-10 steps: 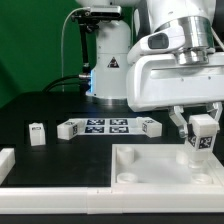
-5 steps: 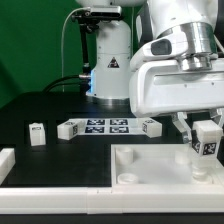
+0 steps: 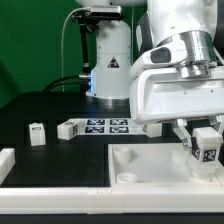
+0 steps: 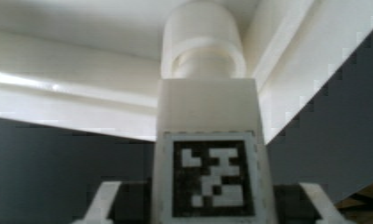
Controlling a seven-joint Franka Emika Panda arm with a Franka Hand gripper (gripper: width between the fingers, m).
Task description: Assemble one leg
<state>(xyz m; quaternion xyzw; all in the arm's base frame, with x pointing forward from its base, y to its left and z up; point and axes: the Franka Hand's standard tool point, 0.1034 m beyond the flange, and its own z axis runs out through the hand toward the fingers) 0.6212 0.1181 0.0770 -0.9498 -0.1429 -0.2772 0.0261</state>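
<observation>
Leg (image 3: 208,152), upright, tag showing, is clamped in the gripper (image 3: 204,143) above the white square panel (image 3: 150,172) at the exterior view's right.

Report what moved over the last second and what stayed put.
The gripper, shut on the leg, carried it down and slightly toward the exterior view's right, closer to the white panel. Nothing was newly grasped or released. The panel slid slightly toward the exterior view's left; the marker board and the small white block on the table did not move.
</observation>
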